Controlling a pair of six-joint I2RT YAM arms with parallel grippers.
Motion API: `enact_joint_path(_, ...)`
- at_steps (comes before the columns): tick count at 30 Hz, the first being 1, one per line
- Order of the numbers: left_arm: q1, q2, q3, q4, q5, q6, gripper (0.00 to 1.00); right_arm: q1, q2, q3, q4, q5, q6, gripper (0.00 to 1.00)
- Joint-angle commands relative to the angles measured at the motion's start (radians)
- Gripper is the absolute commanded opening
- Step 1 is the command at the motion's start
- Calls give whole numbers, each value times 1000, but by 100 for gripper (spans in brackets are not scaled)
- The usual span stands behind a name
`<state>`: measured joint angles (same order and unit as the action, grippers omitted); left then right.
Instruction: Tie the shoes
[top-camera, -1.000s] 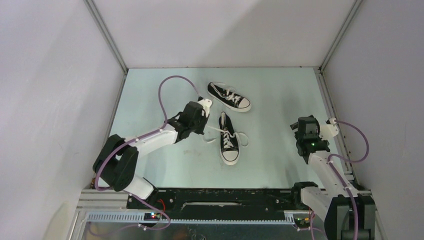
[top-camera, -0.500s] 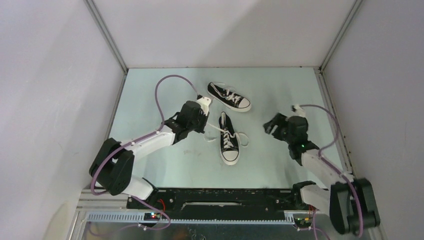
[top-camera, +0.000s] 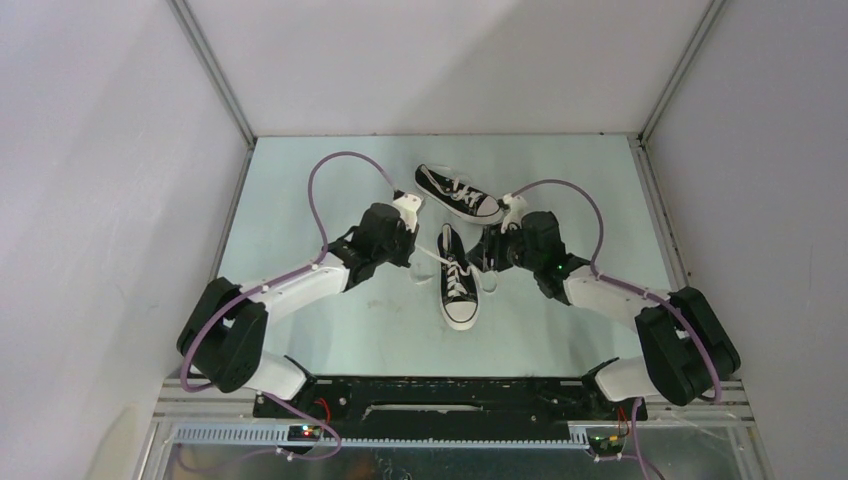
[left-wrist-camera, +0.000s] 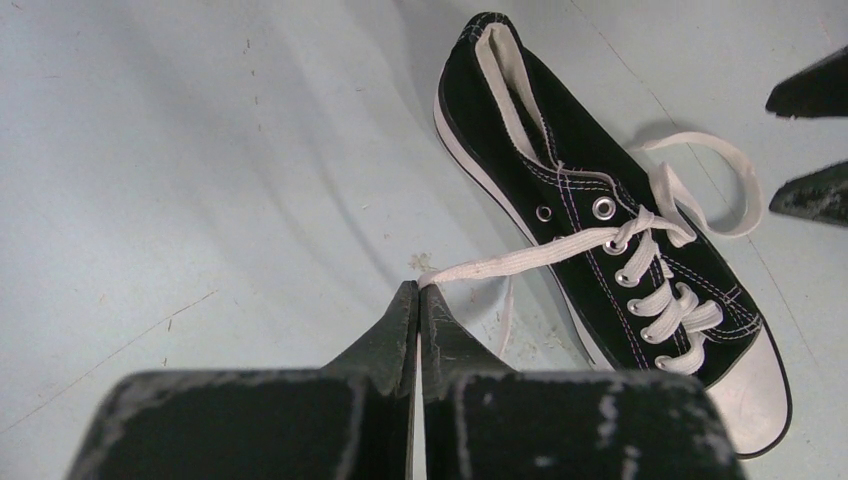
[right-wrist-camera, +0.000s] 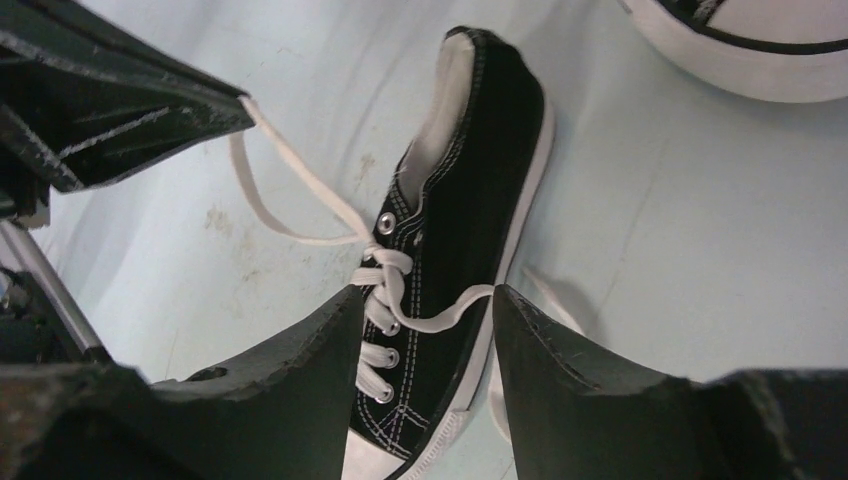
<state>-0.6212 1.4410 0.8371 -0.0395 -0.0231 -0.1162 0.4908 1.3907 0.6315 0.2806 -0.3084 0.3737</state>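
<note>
Two black sneakers with white laces lie on the pale table. The near shoe (top-camera: 456, 276) points its toe toward the arms; it also shows in the left wrist view (left-wrist-camera: 610, 230) and the right wrist view (right-wrist-camera: 460, 230). The far shoe (top-camera: 458, 193) lies behind it. My left gripper (top-camera: 413, 256) (left-wrist-camera: 419, 292) is shut on the near shoe's left lace (left-wrist-camera: 510, 262), pulled taut to the left. My right gripper (top-camera: 488, 258) (right-wrist-camera: 420, 305) is open, its fingers (right-wrist-camera: 300, 350) straddling the right lace (right-wrist-camera: 450, 310) above the shoe's right side.
White walls enclose the table (top-camera: 560, 190) on three sides. The far shoe's white toe cap (right-wrist-camera: 740, 50) lies close beyond my right gripper. The right lace's loop (left-wrist-camera: 715, 185) lies on the table beside the near shoe.
My right arm has swung left from the table's right edge to the near shoe's right side. My left gripper has held its place on the lace.
</note>
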Motion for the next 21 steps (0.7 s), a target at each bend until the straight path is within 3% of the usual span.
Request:
enact_joint_path(1,6,6,35,-5,-31,-23,0,19,28,41,9,-67,-63,51)
enact_joint_path(15,6,34,46,-13,-36,-23,0,39,148,99,-35,-181,-76,45)
enact_joint_path(21,6,37,49,-18,-33,-23,0,40,178,120,-43,-194,-74,37)
